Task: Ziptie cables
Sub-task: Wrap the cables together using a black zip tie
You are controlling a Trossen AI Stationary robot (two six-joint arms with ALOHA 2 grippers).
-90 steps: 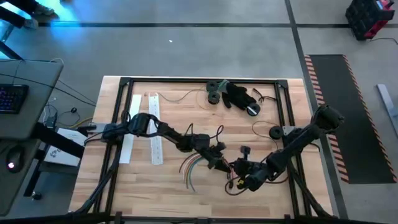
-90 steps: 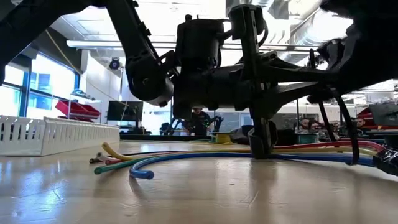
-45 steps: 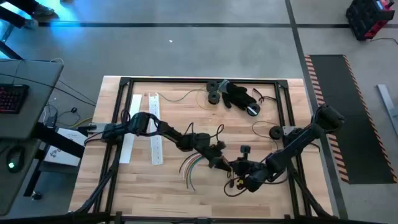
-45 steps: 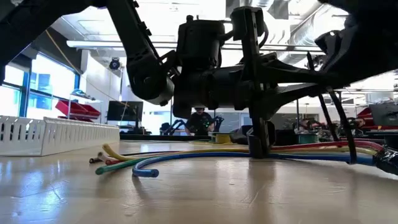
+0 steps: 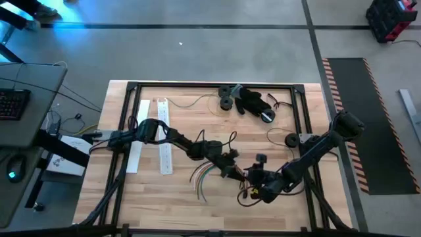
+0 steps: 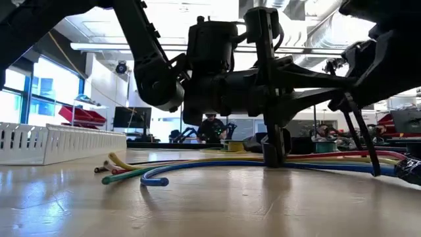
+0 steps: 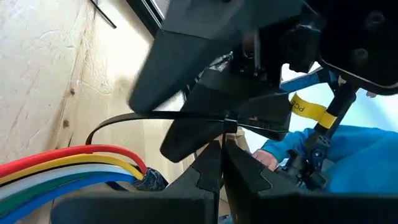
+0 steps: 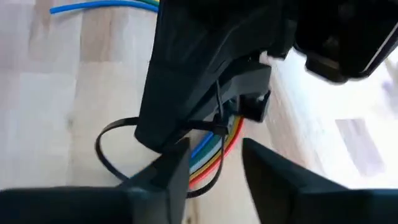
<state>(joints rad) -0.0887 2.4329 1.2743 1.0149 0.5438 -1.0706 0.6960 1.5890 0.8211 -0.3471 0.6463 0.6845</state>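
Both dark arms meet near the middle front of the light wooden table (image 5: 164, 197). The left gripper (image 5: 231, 170) is down at the bundle of thin coloured cables, red, yellow, white, green and blue (image 6: 197, 164), which lies flat on the wood and fans out into loose ends toward the table's left side. A thin black plastic zip tie (image 8: 118, 134) loops around the bundle; in the left wrist view its strap (image 7: 155, 118) runs across to the left gripper's fingers (image 7: 211, 171), which sit nearly together, pinched on the strap. The right gripper (image 5: 256, 185) sits just beside the left one, its fingers (image 8: 171, 171) parted with a clear gap, holding nothing I can make out, the tie loop just ahead of them. Long flat white perforated strips (image 5: 164, 135) lie well apart toward the left. A black lumpy heap with round black parts (image 5: 247, 100) rests at the far edge.
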